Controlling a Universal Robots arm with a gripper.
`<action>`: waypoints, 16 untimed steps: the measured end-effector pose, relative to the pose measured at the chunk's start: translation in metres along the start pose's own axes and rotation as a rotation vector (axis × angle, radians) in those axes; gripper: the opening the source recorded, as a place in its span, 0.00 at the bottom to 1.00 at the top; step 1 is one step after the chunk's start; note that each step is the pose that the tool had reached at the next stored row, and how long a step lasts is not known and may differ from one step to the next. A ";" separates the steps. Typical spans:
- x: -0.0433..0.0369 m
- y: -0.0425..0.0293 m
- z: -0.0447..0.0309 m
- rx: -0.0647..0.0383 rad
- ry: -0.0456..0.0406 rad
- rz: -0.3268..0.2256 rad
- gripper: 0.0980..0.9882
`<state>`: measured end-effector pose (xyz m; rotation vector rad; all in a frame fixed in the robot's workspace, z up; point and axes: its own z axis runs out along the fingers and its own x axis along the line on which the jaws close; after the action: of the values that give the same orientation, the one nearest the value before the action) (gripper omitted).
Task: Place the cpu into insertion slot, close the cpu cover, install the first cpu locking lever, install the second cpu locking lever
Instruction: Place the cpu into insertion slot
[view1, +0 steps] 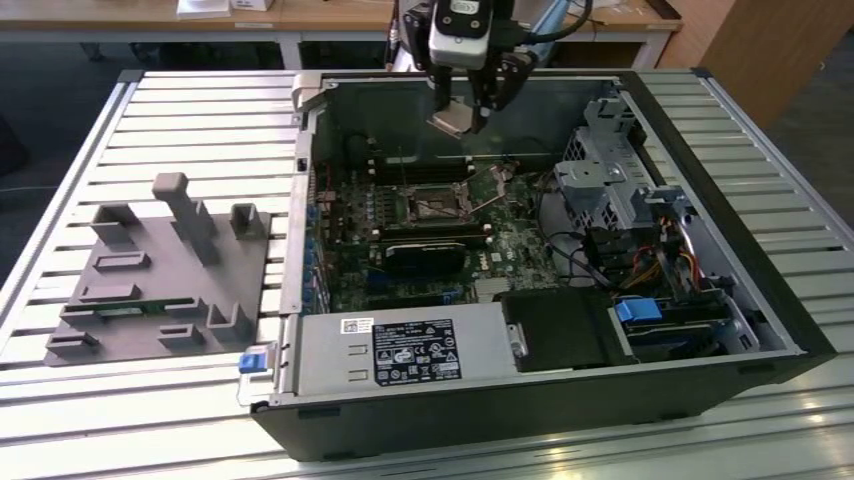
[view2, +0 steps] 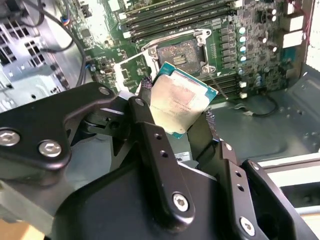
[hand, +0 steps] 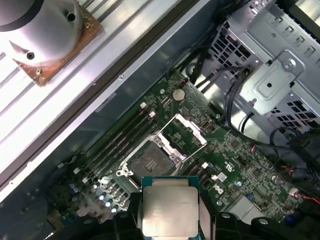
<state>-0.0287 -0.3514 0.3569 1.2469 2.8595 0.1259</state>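
A slatted metal table (view1: 147, 420) carries an open computer case (view1: 561, 410), which lies on its side. On the exterior view's left, apart from the case, lies a grey fixture block (view1: 160, 270) with several upright posts. Inside the case, at its near edge, sits the grey power supply box (view1: 400, 350) with a white label. Farther in lies the green circuit board (view1: 514, 255), and on it a long black module (view1: 427, 250).

The gripper (view1: 470, 103) hangs over the far part of the case, above the board. Its two black fingers (view2: 150, 130) are closed on the cpu (view1: 454, 120), pressing on two opposite edges. The chip is tilted and in the air, touching nothing else; its pale metal face is seen in both wrist views (view2: 180, 102) (hand: 169, 210).

The insertion slot (view1: 434, 207) lies below the chip and nearer, with its dark square centre uncovered (hand: 150, 161). The cpu cover (hand: 190, 131) is swung up and stands just beside the slot.
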 end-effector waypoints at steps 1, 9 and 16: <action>0.0000 0.0000 0.0003 0.000 -0.0012 0.014 0.49; -0.0001 -0.0005 0.0070 -0.002 -0.0127 0.154 0.49; -0.0001 -0.0011 0.0152 -0.004 -0.0218 0.265 0.49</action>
<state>-0.0286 -0.3512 0.3417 1.6094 2.6604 0.1199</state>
